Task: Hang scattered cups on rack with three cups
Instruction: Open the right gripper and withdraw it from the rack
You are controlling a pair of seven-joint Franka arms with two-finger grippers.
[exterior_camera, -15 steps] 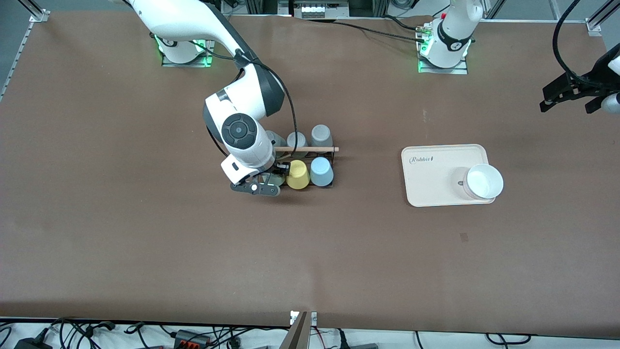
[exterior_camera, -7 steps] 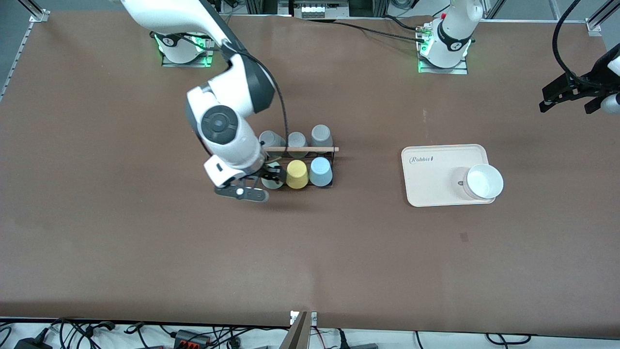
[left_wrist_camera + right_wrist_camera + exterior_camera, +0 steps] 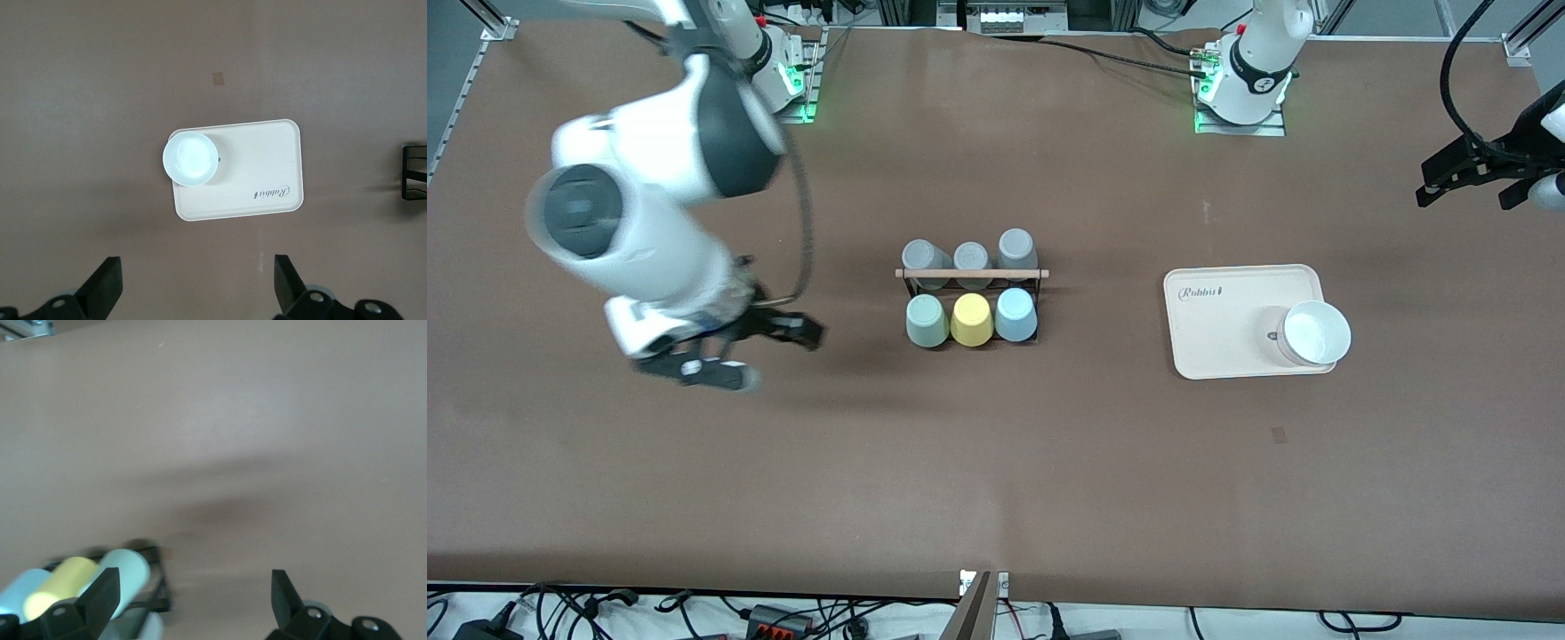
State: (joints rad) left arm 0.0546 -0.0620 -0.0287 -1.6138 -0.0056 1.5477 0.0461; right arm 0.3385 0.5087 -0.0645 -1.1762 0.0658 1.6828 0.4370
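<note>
The black wire rack (image 3: 1039, 293) with its wooden rod (image 3: 971, 274) stands mid-table. The mint green cup (image 3: 927, 321) and the light blue cup (image 3: 1015, 315) sit upside down on its nearer pegs, either side of a yellow cup (image 3: 971, 319). Three grey cups (image 3: 971, 257) fill the farther pegs. My right gripper (image 3: 760, 354) is open and empty over bare table, away from the rack toward the right arm's end. Its wrist view (image 3: 193, 600) shows the mint cup (image 3: 130, 570) and the rack (image 3: 157, 587). My left gripper (image 3: 1476, 182) waits open and empty at the left arm's end; its own wrist view shows it too (image 3: 197, 293).
A cream tray (image 3: 1227, 329) with a white bowl (image 3: 1316, 332) on it lies between the rack and the left arm's end. Both also show in the left wrist view, the tray (image 3: 267, 167) and the bowl (image 3: 191, 158). Cables run along the table's edges.
My right gripper has let go of the mint green cup on the rack and has swung away toward the right arm's end of the table. The left arm has not moved.
</note>
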